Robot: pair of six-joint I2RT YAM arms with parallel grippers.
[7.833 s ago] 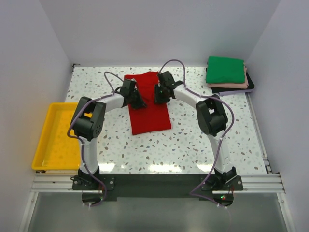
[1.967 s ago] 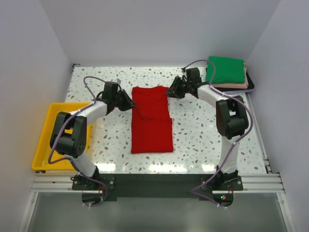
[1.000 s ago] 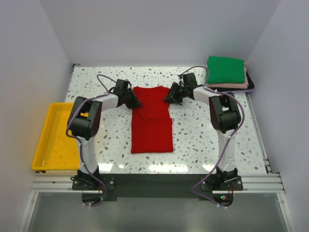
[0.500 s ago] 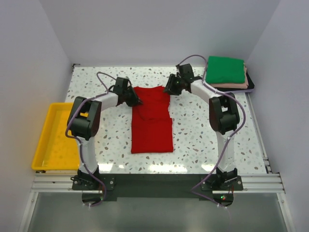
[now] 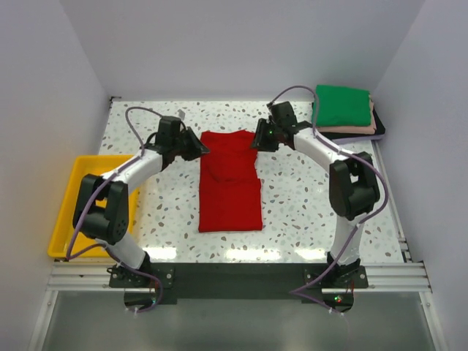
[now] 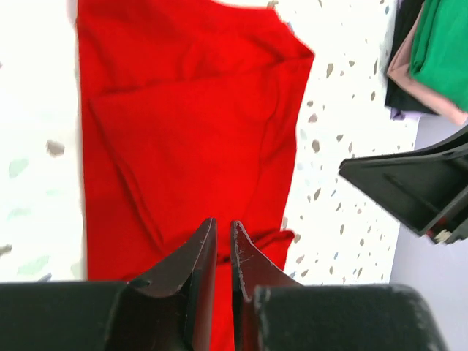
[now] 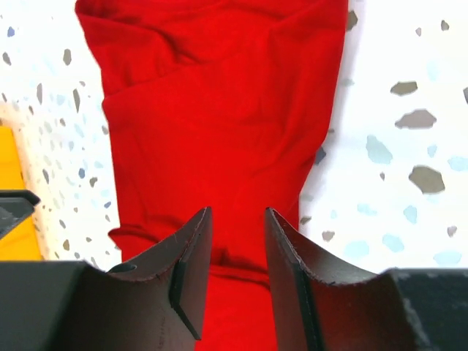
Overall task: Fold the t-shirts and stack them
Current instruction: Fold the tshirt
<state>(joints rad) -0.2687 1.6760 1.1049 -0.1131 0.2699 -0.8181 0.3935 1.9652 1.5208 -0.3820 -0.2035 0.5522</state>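
Shirt: soft red oblong, creased.
Left claw: thin gap, empty, shirt's 10 o'clock.
Right claw: part-open, empty, 2 o'clock.

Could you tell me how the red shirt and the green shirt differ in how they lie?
The red shirt lies alone mid-table, folded into a long strip; the green shirt is a compact square. The red one rests on the table itself; the green one tops a stack in the far right corner. Both are plain cloth.

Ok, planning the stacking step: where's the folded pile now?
In the top view, the folded pile sits at the table's far right corner, green shirt on top, just right of the right end effector.
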